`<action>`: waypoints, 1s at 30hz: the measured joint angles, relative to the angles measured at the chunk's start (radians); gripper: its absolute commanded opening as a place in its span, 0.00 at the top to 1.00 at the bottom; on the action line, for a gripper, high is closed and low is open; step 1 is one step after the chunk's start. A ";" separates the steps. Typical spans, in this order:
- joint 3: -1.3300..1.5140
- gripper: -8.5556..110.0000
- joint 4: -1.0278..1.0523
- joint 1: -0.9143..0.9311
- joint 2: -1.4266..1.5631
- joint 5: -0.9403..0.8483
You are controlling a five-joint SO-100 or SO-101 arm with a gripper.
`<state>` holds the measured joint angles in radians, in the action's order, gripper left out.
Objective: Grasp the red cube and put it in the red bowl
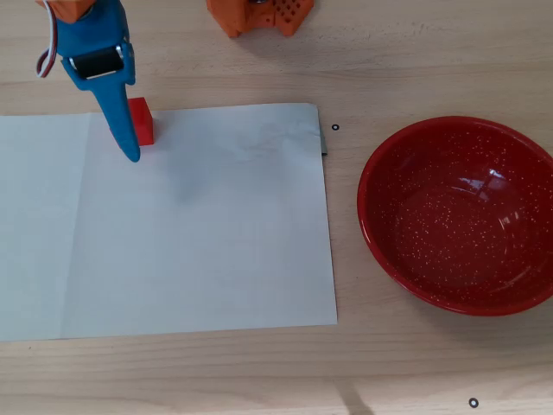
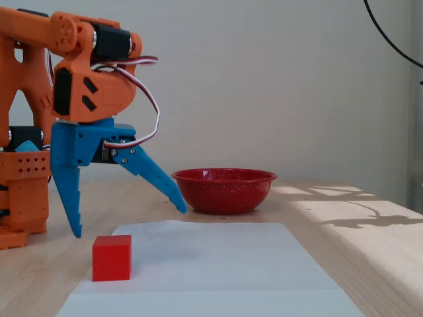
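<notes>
A pale wooden table [image 1: 406, 69] is seen in both views, backed in the fixed view by a plain white wall [image 2: 264, 79]. A single sheet of white paper [image 1: 199, 233] is laid flat across the left and centre of the overhead view. One red cube [image 1: 142, 120] is found on the upper left part of that sheet; in the fixed view it sits at lower left [image 2: 112, 258], resting on the paper. One red bowl [image 1: 390, 229] is placed at the right of the overhead view, off the paper and well apart from the cube. One blue gripper [image 2: 129, 221] is counted, its jaws spread wide and nothing held between them; it is held just above the cube in the fixed view. One orange arm base [image 1: 259, 15] is cut by the upper edge overhead.
</notes>
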<state>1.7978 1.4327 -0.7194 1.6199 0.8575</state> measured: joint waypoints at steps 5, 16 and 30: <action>0.038 0.42 -0.071 0.000 0.000 0.000; 0.101 0.43 -0.253 0.000 -0.067 0.000; 0.114 0.51 -0.302 0.002 -0.110 -0.002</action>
<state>1.9113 1.1305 -0.7179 1.5094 0.8560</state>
